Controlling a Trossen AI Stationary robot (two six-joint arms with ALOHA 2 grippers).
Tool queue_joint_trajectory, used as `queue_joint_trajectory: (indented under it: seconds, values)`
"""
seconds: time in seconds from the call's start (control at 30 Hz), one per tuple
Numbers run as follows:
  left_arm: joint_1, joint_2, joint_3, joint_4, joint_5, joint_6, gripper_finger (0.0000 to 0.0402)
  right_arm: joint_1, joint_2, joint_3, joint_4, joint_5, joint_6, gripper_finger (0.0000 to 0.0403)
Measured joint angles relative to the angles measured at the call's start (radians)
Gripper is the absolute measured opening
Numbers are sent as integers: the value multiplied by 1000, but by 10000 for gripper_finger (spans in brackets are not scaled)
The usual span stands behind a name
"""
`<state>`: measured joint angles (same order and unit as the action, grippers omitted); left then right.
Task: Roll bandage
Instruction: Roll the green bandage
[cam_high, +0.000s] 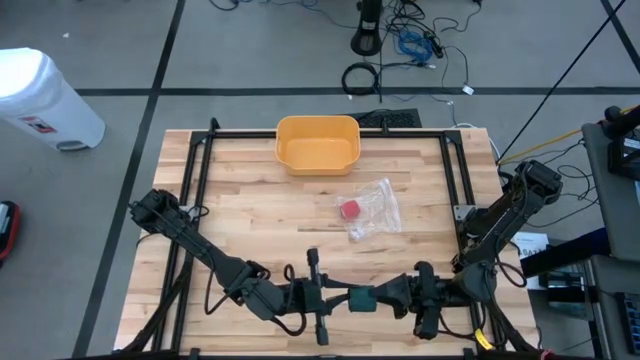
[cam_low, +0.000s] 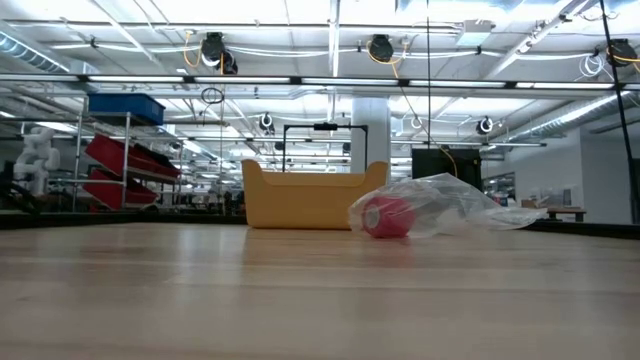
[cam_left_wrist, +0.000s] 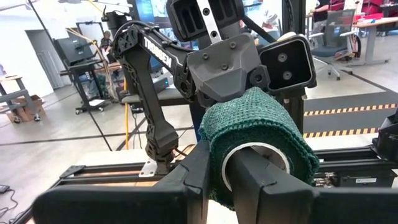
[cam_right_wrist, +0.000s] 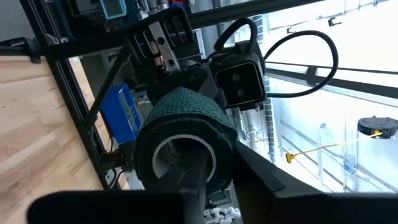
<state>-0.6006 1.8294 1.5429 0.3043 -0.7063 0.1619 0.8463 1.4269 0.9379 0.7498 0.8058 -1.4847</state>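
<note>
A dark green bandage roll (cam_high: 361, 298) with a white core hangs above the table's near edge, between my two grippers. My left gripper (cam_high: 340, 298) comes at it from the table's left and my right gripper (cam_high: 385, 294) from the right. Both are shut on the roll. The left wrist view shows the roll (cam_left_wrist: 255, 124) end-on, with the right gripper behind it. The right wrist view shows its other end (cam_right_wrist: 186, 118). The low view shows neither the roll nor the grippers. My left gripper (cam_left_wrist: 224, 180) has one finger (cam_left_wrist: 255, 180) inside the white core and the other outside, with the roll's wound wall (cam_left_wrist: 214, 162) between them. The fingers lie level, coming from the table's left along the roll's axis. The roll is lifted clear of the table. My right gripper (cam_right_wrist: 217, 174) holds the opposite end the same way. One finger (cam_right_wrist: 193, 177) is inside the core and one outside, with the green wall (cam_right_wrist: 225, 155) between them. It comes roughly level from the table's right, along the roll's axis.
A yellow bin (cam_high: 317, 143) stands at the table's far middle. A clear plastic bag (cam_high: 372, 210) holding a red roll (cam_low: 385, 216) lies right of centre. Black frame rails (cam_high: 200, 170) run along the table's sides. Bare wood lies between the bag and the grippers.
</note>
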Motion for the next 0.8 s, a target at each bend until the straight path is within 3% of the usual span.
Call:
queue_joint_trajectory:
  seconds: [0.4, 0.8]
  values:
    - [0, 0, 0, -2, 0, 0, 55, 0, 0, 0, -1, 2, 9, 39]
    - [-10, 0, 0, 0, -4, -17, 187, 14, 0, 0, -3, 8, 7, 38]
